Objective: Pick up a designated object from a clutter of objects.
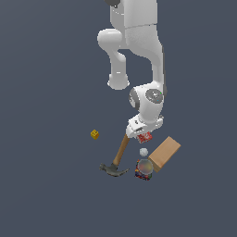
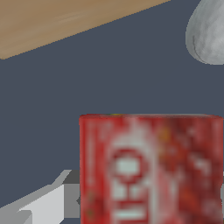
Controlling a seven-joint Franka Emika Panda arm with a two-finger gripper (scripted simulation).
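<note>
The designated object, a small flat red box with white lettering (image 1: 145, 137) (image 2: 151, 170), sits directly under my gripper (image 1: 141, 133) (image 2: 151, 203) and fills the lower part of the wrist view. One grey finger (image 2: 48, 203) rests against one side of the box, and a sliver of grey shows at its other side, so the jaws look closed on it. The rest of the clutter lies around it: a wooden-handled hammer (image 1: 118, 157) (image 2: 65, 19), a white ball (image 1: 144, 152) (image 2: 210, 30), a clear jar (image 1: 144, 169), a tan box (image 1: 165, 152) and a yellow cube (image 1: 94, 134).
The hammer's handle end lies close beside the red box, and its dark head (image 1: 113, 170) points toward the exterior view's left. The ball, jar and tan box crowd together just past the gripper. The yellow cube stands alone at the exterior view's left.
</note>
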